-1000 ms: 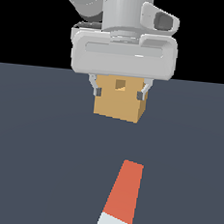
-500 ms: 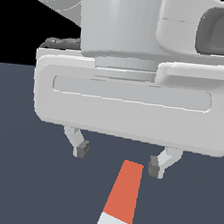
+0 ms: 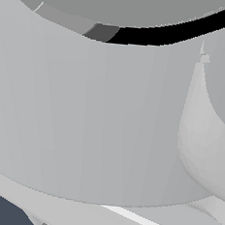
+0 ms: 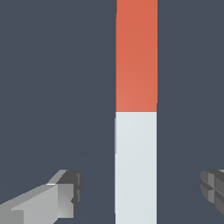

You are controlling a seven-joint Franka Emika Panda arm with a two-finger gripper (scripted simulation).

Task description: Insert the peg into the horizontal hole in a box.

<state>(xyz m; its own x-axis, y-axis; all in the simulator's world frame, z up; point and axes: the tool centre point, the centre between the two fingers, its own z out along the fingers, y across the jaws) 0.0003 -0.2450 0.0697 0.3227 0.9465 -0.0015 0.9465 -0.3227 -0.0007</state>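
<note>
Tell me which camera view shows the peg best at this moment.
The wrist view. There the peg lies in full sight on the dark floor, orange half and white half both clear, between the two fingers of the open claw. The exterior view shows none of it: the arm's grey body fills that picture.

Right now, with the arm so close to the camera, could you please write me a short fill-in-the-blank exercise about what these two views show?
1. In the wrist view, the peg is half orange-red and half ____.
2. The peg lies between the two fingers, and the jaws stand ____, not touching it.
3. The exterior view is almost fully blocked by the robot's ____.
4. The box is ____ in both views.

Missing words: white; open; arm; hidden
</note>
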